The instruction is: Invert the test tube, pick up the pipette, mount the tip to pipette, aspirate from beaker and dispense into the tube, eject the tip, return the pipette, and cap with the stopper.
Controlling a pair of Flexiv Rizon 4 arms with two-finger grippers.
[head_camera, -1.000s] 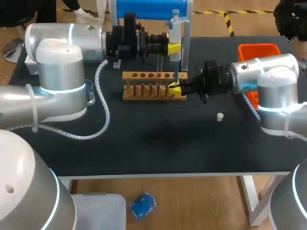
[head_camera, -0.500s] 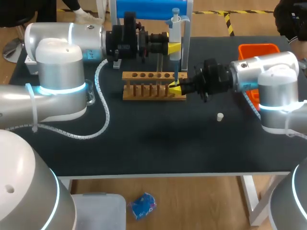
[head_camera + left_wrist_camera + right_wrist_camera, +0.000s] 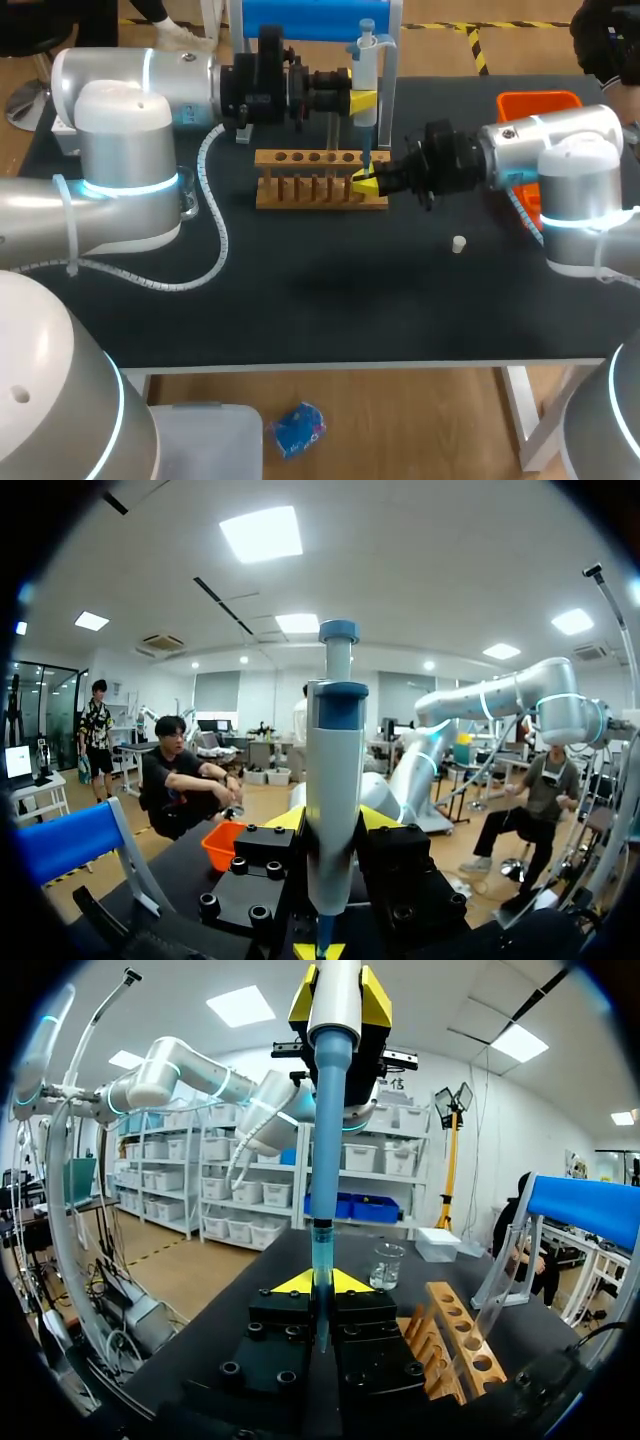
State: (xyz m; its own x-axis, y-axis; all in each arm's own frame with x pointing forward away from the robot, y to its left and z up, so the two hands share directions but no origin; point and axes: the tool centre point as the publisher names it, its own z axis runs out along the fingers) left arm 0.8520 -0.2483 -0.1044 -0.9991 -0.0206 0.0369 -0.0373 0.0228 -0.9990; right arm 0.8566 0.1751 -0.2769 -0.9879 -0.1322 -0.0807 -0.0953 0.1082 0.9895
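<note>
the pipette [image 3: 366,60] is already off its stand, upright near the table's [image 3: 300,290] far edge, with the left gripper [image 3: 362,103] clamped around its body. a blue tip [image 3: 324,1140] is mounted and points straight down into the test tube [image 3: 321,1310], which the right gripper [image 3: 366,183] pinches upright just beside the right end of the wooden rack [image 3: 320,180]. judging by this, the work is at the dispensing step; whether liquid has gone in i cannot tell. the beaker [image 3: 385,1265] stands apart to the left of the rack. left to do: eject the tip, return the pipette, and fit the stopper [image 3: 458,243], lying alone toward the table's right side.
</note>
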